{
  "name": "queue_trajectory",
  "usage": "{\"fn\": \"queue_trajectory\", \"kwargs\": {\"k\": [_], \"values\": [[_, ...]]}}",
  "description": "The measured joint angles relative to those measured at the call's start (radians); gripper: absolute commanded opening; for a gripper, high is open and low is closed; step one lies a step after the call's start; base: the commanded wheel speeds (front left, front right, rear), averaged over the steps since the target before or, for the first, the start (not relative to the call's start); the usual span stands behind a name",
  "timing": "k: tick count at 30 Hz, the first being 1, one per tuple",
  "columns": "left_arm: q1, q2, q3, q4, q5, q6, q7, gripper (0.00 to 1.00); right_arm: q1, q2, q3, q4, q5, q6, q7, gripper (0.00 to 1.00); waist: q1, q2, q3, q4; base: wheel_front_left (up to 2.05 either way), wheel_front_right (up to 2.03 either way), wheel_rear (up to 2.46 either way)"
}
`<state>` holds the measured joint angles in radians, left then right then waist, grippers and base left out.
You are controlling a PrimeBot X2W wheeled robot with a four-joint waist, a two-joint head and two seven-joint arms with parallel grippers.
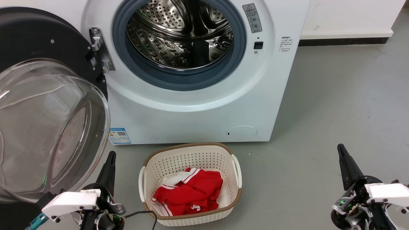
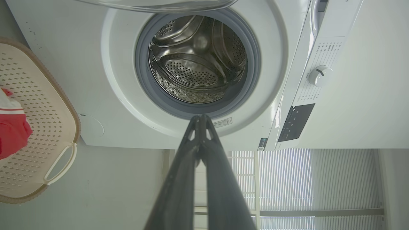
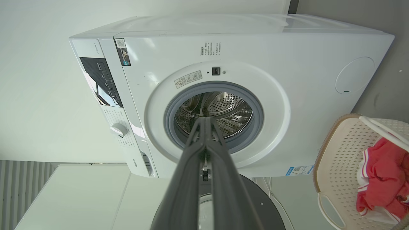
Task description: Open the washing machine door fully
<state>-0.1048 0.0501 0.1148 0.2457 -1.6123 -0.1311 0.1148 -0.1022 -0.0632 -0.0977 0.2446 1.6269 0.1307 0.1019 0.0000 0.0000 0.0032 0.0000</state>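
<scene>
**Washer door stands wide, both claws empty**

The washing machine door [image 1: 48,105] fills the left side of the head view. Its black rim is at upper left, and its clear glass bowl bulges toward the camera. It hangs from a metal hinge [image 1: 100,49] left of the opening. The white washing machine [image 1: 191,108] takes up the top centre, with its steel drum [image 1: 179,35] bare inside the grey gasket [image 1: 143,68]. At lower left, the left gripper [image 1: 111,156] points up just beside the bowl's lower edge, fingers pressed together and holding nothing. Whether it touches the glass cannot be told. At lower right, the right gripper [image 1: 341,150] is likewise pressed together and empty, well apart from the machine over the grey floor [image 1: 335,105]. A cream basket [image 1: 191,156] at bottom centre holds a red garment [image 1: 191,191].
</scene>
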Motion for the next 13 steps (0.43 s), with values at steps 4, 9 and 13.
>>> {"fn": "queue_trajectory", "kwargs": {"k": [4,9,13], "values": [[0.000,0.000,0.000,0.000,0.000,0.000,0.000,0.00,0.000,0.000,-0.001,0.000,-0.001,0.000,0.000,0.00,0.0000,0.0000,0.000,0.000,0.00,0.00,0.00],[0.000,0.000,0.000,0.000,0.000,0.000,0.000,0.00,0.000,0.001,-0.002,0.000,-0.001,0.000,0.000,0.00,0.0000,0.0000,0.000,0.000,0.00,0.00,0.00],[0.000,0.000,0.000,0.000,0.000,0.000,0.000,0.00,0.000,0.002,-0.003,0.000,-0.001,0.000,0.001,0.00,0.0000,0.0000,0.000,0.000,0.00,0.00,0.00]]}}
